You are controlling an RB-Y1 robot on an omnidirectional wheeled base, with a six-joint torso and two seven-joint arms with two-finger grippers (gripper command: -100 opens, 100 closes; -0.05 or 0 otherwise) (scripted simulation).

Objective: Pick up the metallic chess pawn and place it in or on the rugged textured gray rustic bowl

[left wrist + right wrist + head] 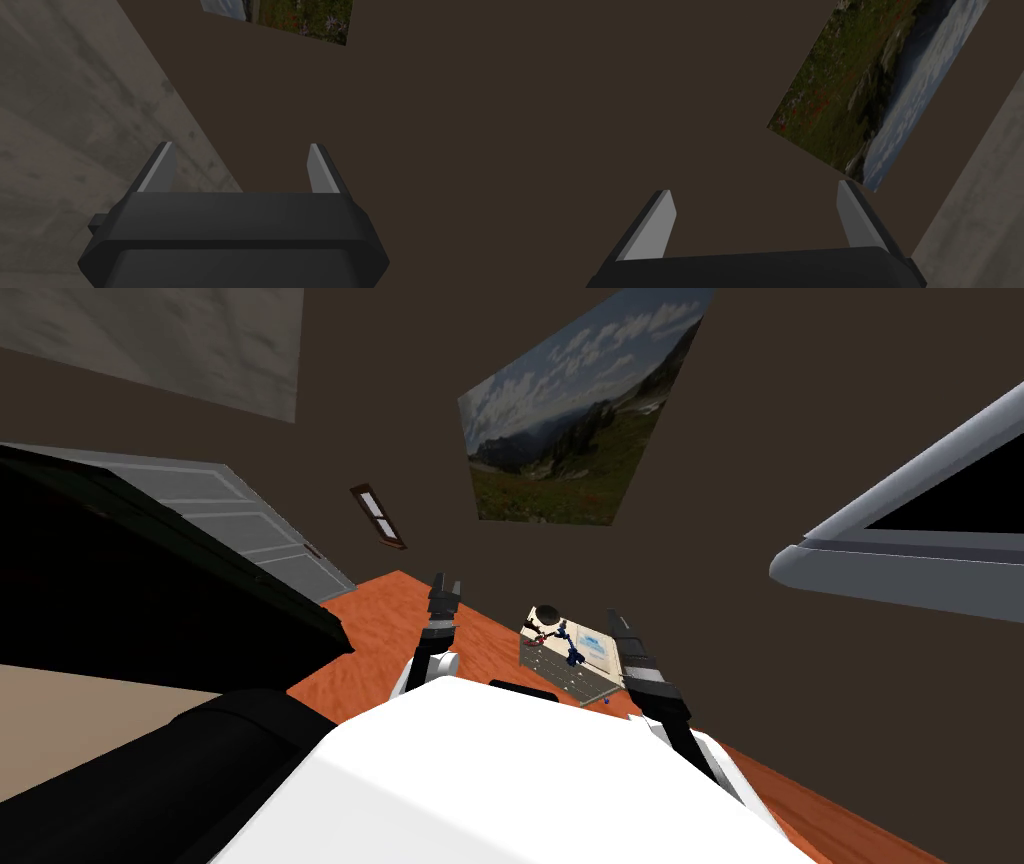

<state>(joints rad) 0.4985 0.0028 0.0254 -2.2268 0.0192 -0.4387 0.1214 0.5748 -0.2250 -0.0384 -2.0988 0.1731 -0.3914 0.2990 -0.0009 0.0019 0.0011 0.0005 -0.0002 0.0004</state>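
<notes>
Left gripper (447, 583) and right gripper (617, 619) are hanging released over the orange floor (380, 628). The pawn is too small to spot on the pale board (600, 656) by the dark bowl (546, 615), so tilting down first looks wise.

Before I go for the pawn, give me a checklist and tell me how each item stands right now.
1. Left gripper open and empty: ok.
2. Right gripper open and empty: ok.
3. Pale surface ahead, between the arms: ok.
4. Dark round bowl-like thing at its far end, confirmed as the bowl: cannot tell.
5. Pawn picked out among the small things there: cannot tell.
6. A gripper aimed at that surface: not ok, both point away from it.
</notes>
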